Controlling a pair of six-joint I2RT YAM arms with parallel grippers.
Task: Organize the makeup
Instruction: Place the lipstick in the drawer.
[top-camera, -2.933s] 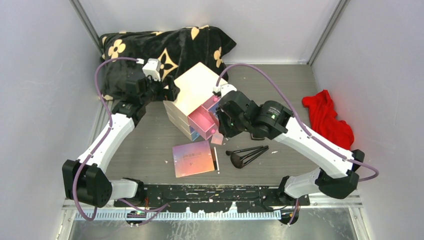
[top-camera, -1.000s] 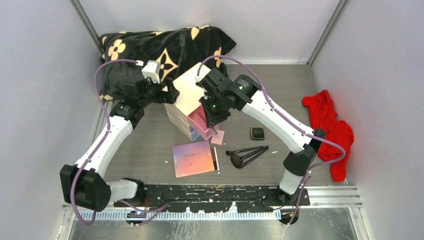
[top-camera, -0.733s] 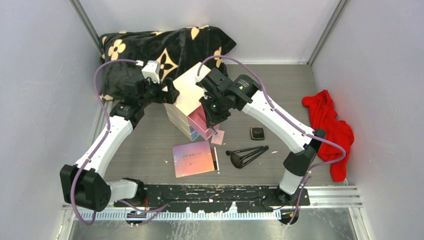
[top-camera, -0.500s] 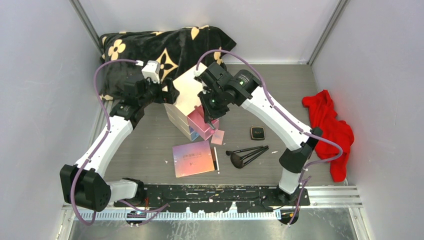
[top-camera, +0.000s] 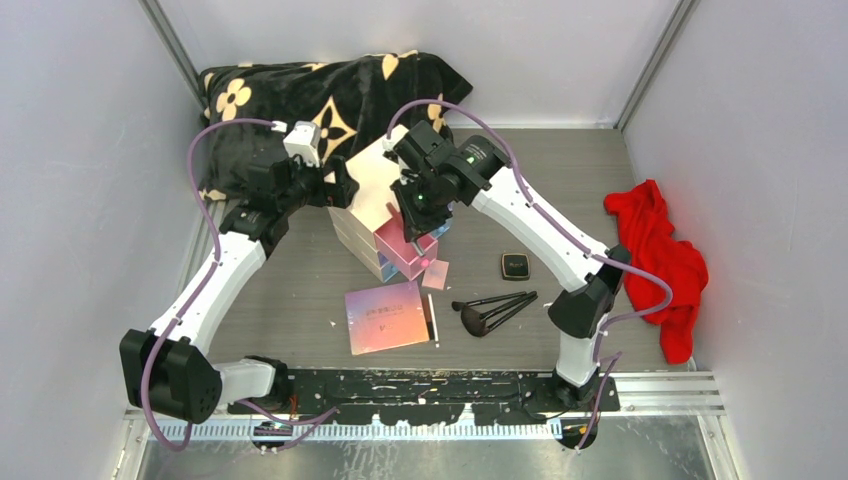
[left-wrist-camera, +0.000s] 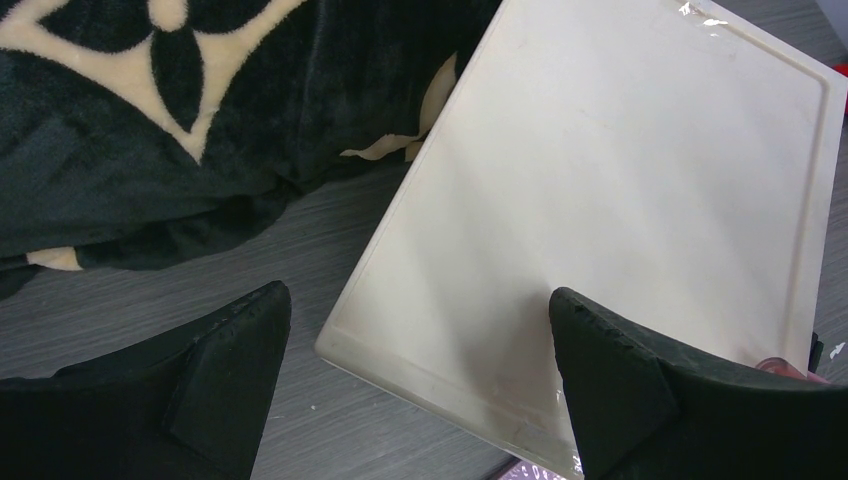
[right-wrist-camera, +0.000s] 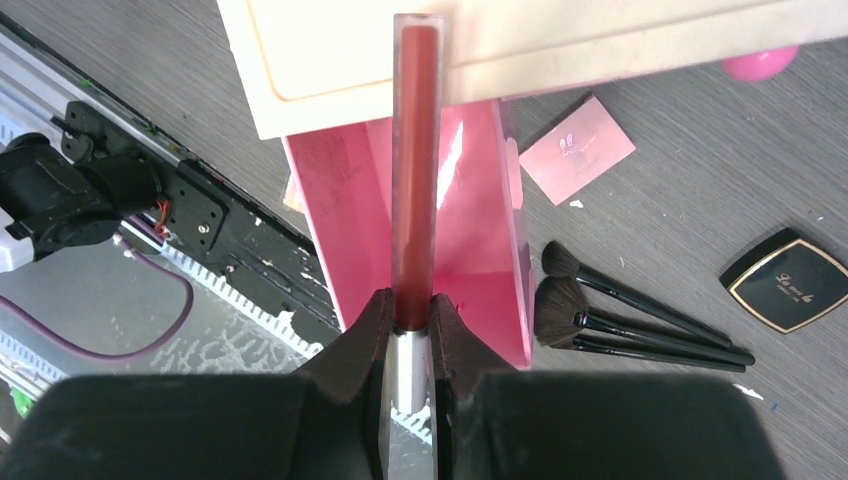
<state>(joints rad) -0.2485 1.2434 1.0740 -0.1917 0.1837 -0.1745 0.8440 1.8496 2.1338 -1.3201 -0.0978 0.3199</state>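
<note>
My right gripper is shut on a thin red lip-gloss stick with a silver cap, held above the open pink drawer of the cream box. On the table lie the iridescent palette, the tiny pink compact, the black compact and black-handled brushes; the brushes, the pink compact and the black compact also show in the right wrist view. My left gripper is open, its fingers straddling the near corner of the cream box top.
A black blanket with cream flowers lies at the back left behind the box. A red cloth lies at the right. Grey walls close in on three sides, and the arm bases' rail runs along the near edge.
My right arm has swung from the right side up over the box, carrying the stick, and edged further back-left over the open drawer. The left arm has not moved.
</note>
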